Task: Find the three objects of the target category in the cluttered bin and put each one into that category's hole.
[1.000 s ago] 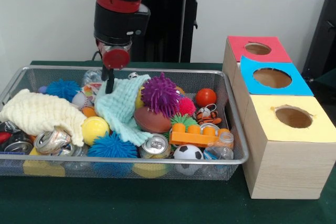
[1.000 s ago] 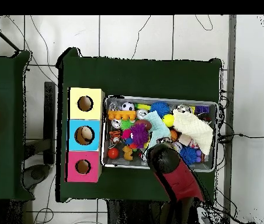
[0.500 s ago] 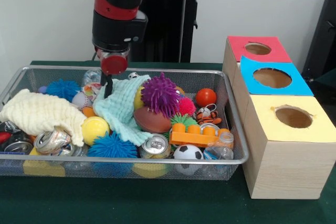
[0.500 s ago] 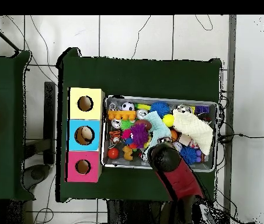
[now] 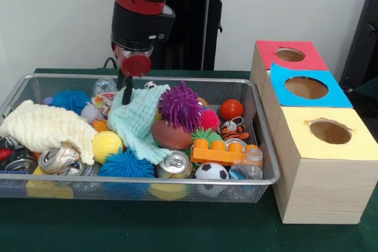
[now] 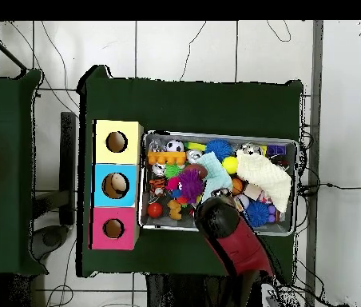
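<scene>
**Front view.** The gripper (image 5: 126,94) is positioned at the far side of the wire bin (image 5: 267,166), with its dark tips down at the upper edge of the mint cloth (image 5: 134,123). The cloth edge appears bunched upward at the tips; whether the fingers are closed on the fabric or merely resting against it cannot be told. The cloth is draped over a brown football (image 5: 171,134) and lies against a purple spiky ball (image 5: 181,106), so items beneath it are concealed. Lifting the cloth is judged to be a way of exposing them. A cream cloth (image 5: 42,127) covers the left part of the bin in the same manner. The target category is not stated; candidate groups lying exposed include crushed cans (image 5: 175,164), balls and spiky balls. Three boxes stand just beside the bin, each with a hole on top: red (image 5: 289,54), blue (image 5: 306,87) and yellow (image 5: 329,131).

**Overhead view.** The arm (image 6: 233,244) covers the gripper, so the fingers are not shown. The arm end is located over the bin edge nearest the robot, beside the mint cloth (image 6: 213,173). All three holes are unobstructed.
</scene>
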### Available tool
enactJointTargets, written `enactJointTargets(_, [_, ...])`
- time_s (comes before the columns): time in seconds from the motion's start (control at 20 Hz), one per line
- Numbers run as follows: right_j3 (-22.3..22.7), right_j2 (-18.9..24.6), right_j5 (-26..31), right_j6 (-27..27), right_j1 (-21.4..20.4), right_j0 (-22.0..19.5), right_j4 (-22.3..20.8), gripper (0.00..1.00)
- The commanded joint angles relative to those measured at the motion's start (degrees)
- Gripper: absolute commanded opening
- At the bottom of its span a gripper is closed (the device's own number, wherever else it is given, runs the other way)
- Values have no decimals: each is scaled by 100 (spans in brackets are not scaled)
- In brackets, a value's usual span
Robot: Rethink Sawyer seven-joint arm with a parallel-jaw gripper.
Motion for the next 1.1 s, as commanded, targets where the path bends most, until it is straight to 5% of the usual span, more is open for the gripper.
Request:
enactJointTargets(0.05, [-159, -194, 818, 1464, -175, 187, 238, 100])
enactJointTargets(1.1, [-191, -24, 534, 1353, -76, -148, 254, 100])
